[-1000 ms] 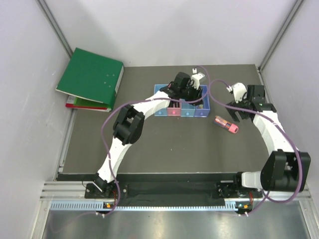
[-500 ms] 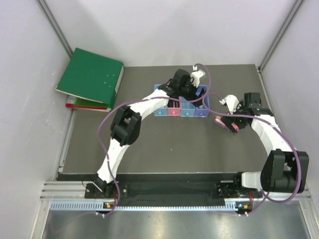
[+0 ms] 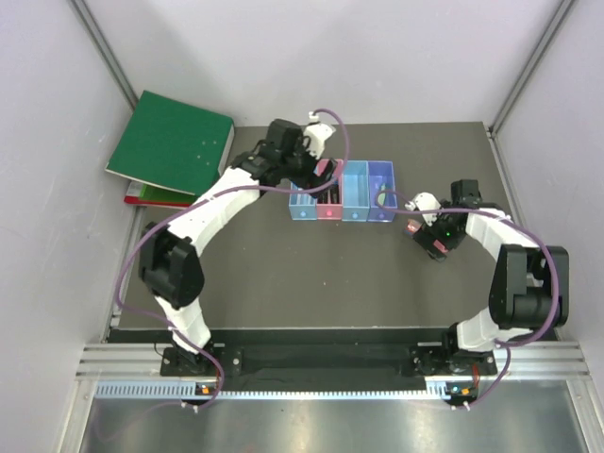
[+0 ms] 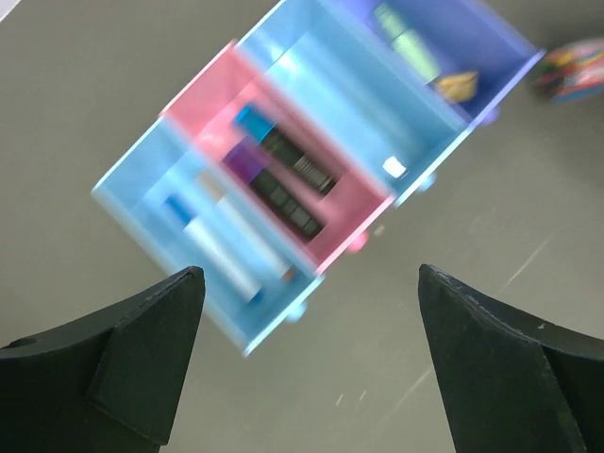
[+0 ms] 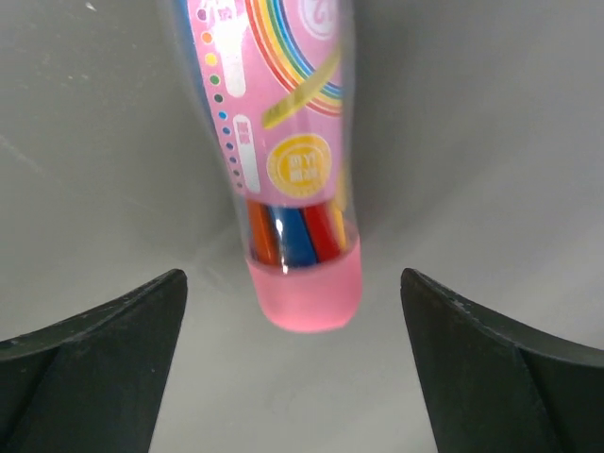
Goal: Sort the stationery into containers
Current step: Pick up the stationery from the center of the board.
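Four joined bins [image 4: 340, 94] with pen [image 4: 215, 247], markers [image 4: 283, 156]; left fingers [image 4: 123, 368], right fingers [image 5: 85, 368] spread.

Tube [image 5: 288, 142] inside spread right gripper [image 5: 293, 278], bare mat [image 5: 491, 123] either side, bins [image 3: 380, 216] near, left arm [image 3: 226, 193] over bins' left end.

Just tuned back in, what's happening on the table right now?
The right gripper is open, low over the pink tube, which lies ungripped on the table beside the row of bins. The left gripper hangs open and empty above the bins, which already hold two dark markers and a white pen.
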`<state>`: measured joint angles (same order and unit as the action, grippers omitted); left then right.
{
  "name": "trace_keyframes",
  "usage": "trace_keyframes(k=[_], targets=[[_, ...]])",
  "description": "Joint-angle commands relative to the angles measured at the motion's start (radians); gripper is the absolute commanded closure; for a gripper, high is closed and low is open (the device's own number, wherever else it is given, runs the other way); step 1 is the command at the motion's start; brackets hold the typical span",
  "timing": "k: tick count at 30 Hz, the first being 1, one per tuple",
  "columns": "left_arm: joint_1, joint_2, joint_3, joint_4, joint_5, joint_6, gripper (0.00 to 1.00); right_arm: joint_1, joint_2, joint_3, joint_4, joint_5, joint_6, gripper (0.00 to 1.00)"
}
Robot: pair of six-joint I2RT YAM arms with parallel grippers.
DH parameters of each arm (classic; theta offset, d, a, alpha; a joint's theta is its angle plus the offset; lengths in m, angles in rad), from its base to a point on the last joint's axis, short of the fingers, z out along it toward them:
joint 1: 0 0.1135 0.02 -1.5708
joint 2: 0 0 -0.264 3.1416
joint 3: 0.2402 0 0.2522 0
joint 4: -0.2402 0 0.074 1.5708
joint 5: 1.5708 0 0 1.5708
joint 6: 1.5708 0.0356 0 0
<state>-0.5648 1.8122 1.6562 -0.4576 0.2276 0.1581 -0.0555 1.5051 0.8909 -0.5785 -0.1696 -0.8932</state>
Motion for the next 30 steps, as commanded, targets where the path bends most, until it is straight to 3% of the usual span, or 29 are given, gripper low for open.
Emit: trace_keyframes(k=[1, 11, 15, 17, 20, 30], targets=[[0.028, -0.125, -0.067, -0.076, -0.069, 0.066, 0.01, -0.010, 0.049, 0.039, 0.057, -0.018, -0.056, 0.11], [0.042, -0.192, -0.102, -0.128, -0.088, 0.103, 0.01, -0.007, 0.141, 0.066, 0.088, -0.011, -0.092, 0.48], [0.043, -0.208, -0.116, -0.138, -0.106, 0.129, 0.01, -0.004, 0.141, 0.060, 0.097, 0.002, -0.107, 0.83], [0.042, -0.218, -0.142, -0.135, -0.117, 0.146, 0.01, -0.004, 0.112, 0.051, 0.098, 0.008, -0.112, 0.93], [0.046, -0.247, -0.180, -0.119, -0.126, 0.144, 0.01, -0.004, 0.046, 0.026, 0.082, 0.007, -0.121, 1.00], [0.046, -0.323, -0.225, -0.113, 0.062, 0.015, 0.01, -0.006, -0.298, 0.002, -0.093, -0.083, -0.083, 1.00]])
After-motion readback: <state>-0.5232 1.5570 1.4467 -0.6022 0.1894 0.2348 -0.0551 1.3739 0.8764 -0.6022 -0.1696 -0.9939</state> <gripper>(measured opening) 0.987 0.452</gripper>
